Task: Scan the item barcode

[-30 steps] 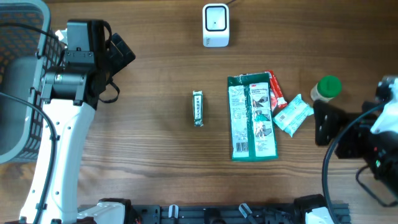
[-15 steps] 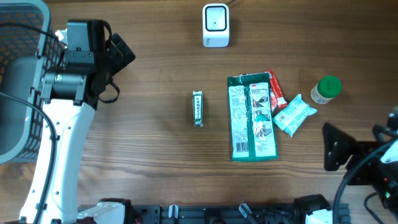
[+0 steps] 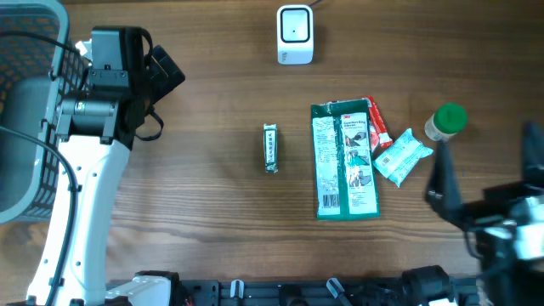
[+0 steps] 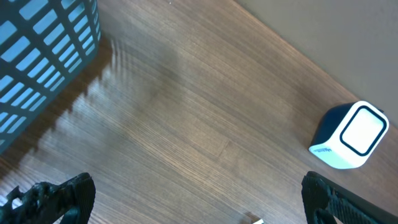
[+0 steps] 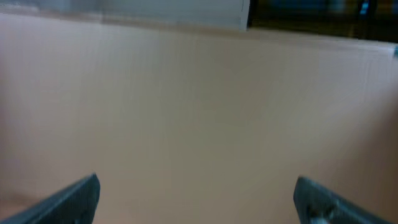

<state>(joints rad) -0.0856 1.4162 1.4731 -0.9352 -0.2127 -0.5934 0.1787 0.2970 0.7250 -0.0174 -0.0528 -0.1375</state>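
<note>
The right pincer (image 3: 484, 191), spread and empty, has swung back toward the green packet (image 3: 345, 160) lying well to its left; the left pincer (image 4: 199, 199) hangs spread, unmoved, short of the scanner (image 3: 295, 34).

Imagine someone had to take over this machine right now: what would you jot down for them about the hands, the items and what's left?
Left hand: open, empty, parked by the basket.
Right hand: open, empty, at the table's right edge, blurred in the overhead view.
Scanner: top centre of the table.
Items, all lying on the table: small stick pack in the middle; to its right the large green package, red wrapper, pale sachet, green-capped bottle.
Done: nothing picked up.
Left: grasp an item and show its barcode to the scanner.
</note>
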